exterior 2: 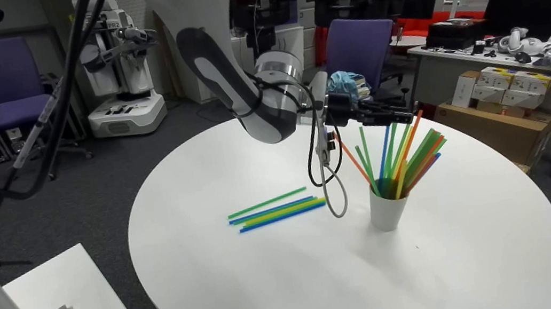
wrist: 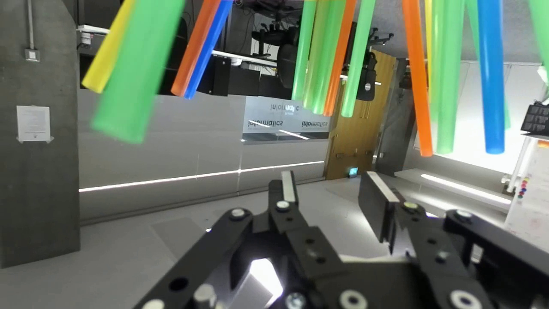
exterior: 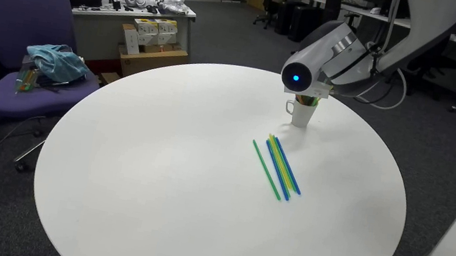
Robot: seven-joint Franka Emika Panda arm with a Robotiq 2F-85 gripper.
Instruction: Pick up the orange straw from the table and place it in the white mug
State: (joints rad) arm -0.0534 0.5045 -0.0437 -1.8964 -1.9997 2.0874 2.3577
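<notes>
The white mug stands upright on the round white table (exterior: 148, 161) in both exterior views (exterior: 302, 116) (exterior 2: 387, 214). It holds a bunch of green, yellow, blue and orange straws. One orange straw (exterior 2: 352, 157) leans out of the mug toward the arm; more orange straws are in the bunch. No orange straw shows on the tabletop. My gripper (exterior 2: 405, 115) is level, just above and beside the straw tops. In the wrist view my gripper (wrist: 331, 189) is open with nothing between the fingers; straw ends, an orange one (wrist: 417, 81) among them, hang at the top. The arm hides the gripper in an exterior view.
A green straw (exterior 2: 267, 202) lies on the table beside a bundle of blue, yellow and green straws (exterior 2: 283, 212), near the mug. Cables (exterior 2: 336, 205) hang from the wrist over the table. A purple chair (exterior: 19, 19) stands by the table edge.
</notes>
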